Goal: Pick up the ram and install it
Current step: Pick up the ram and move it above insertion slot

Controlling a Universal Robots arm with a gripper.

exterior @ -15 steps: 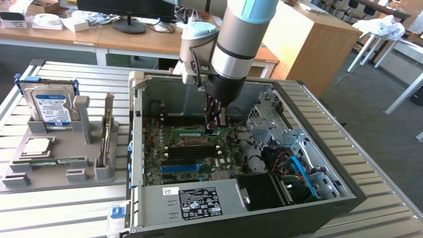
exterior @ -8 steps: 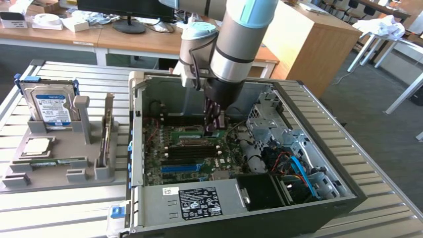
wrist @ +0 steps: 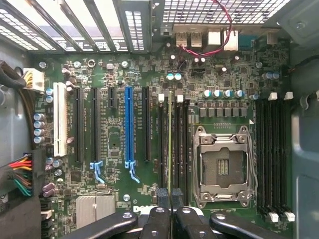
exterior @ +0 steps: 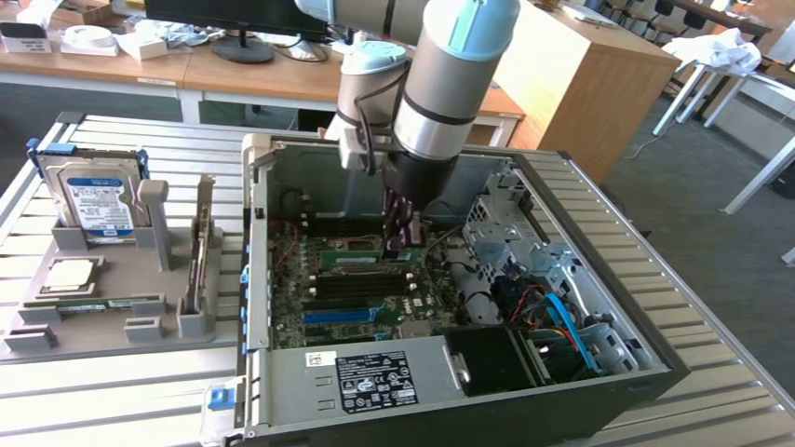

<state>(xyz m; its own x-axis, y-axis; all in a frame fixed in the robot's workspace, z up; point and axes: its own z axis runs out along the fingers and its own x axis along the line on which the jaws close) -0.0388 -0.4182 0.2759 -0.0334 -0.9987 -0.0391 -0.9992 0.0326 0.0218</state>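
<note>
1. Reaching down into the open computer case [exterior: 263, 233], the arm hangs its gripper [exterior: 400, 244] over the motherboard, about one o'clock from the black memory slots [exterior: 354, 284].
2. From the wrist, the gripper [wrist: 170, 201] is clenched on the ram [wrist: 170, 139], a thin green edge running out from between the fingertips.
3. The ram runs parallel to the memory slots; whether it touches one I cannot tell.
4. At the case's nine o'clock in the exterior view, a grey tray [exterior: 87, 333] holds a hard drive [exterior: 100, 200].

light: bright, even | shadow: deep inside the computer case [exterior: 559, 414]
</note>
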